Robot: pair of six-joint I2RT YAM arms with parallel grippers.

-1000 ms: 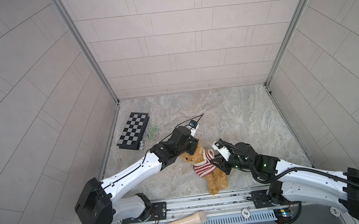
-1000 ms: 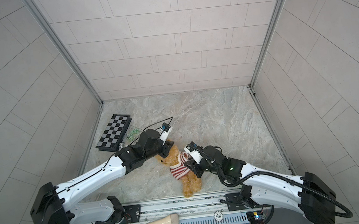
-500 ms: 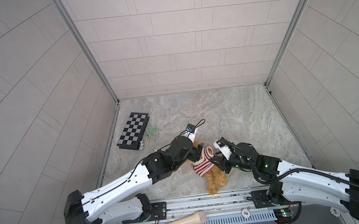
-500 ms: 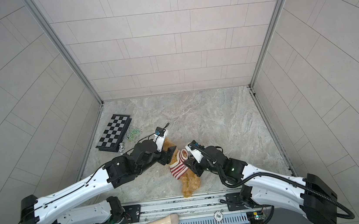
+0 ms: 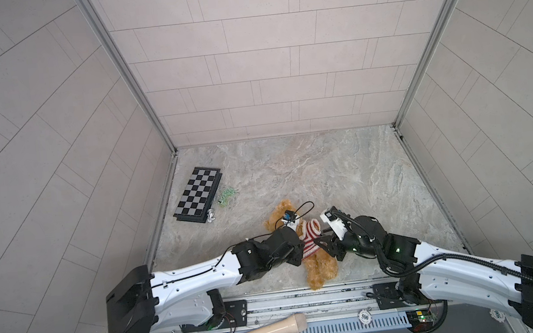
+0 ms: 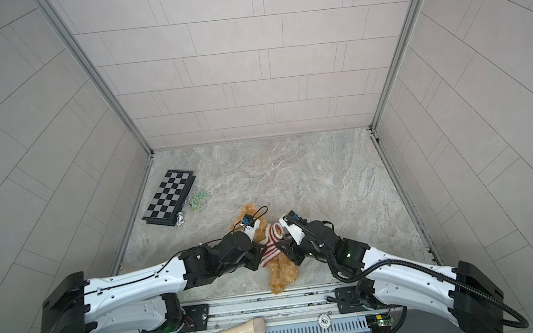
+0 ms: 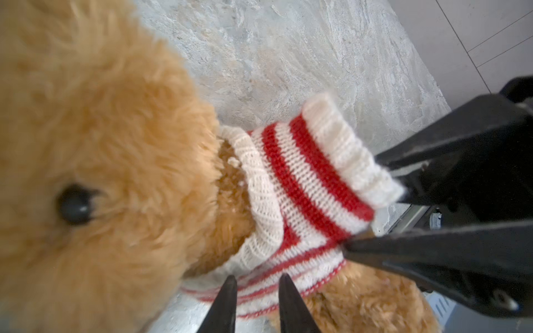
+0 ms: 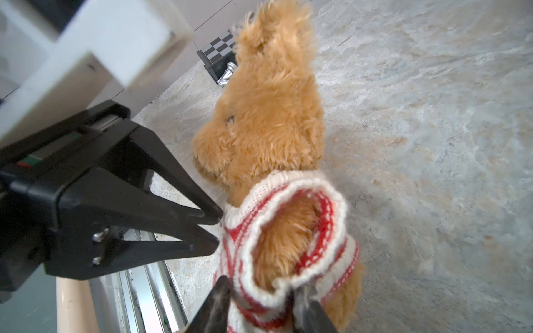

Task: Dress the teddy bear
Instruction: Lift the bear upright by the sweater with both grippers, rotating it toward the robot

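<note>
We see the bear [image 5: 319,266] lying on the marble floor [image 5: 343,172] at about 6 o'clock, close to the front rail [image 5: 305,296], with its head toward 11 o'clock and its legs toward 6. The sweater [image 5: 310,240] covers its torso: collar round the neck, hem across the belly, legs bare. One sleeve [image 7: 331,161] sticks out toward 2 o'clock, and the right wrist view shows fur inside its cuff. The left gripper [image 7: 257,278] comes in from the bear's 9 o'clock. Its tips stand a little apart and press against the sweater's side near the hem, and we cannot tell whether they pinch any knit. The right gripper [image 8: 261,285] comes in from the bear's 3 o'clock and stands open at that sleeve, one jaw touching the cuff and the other under the sleeve where it joins the body. The chessboard [image 5: 199,194] sits at 9 o'clock on the floor, well apart from the bear. A silver chess piece [image 5: 210,216] stands just beside its near corner, and green bits [image 5: 226,198] lie at its 3 o'clock.
</note>
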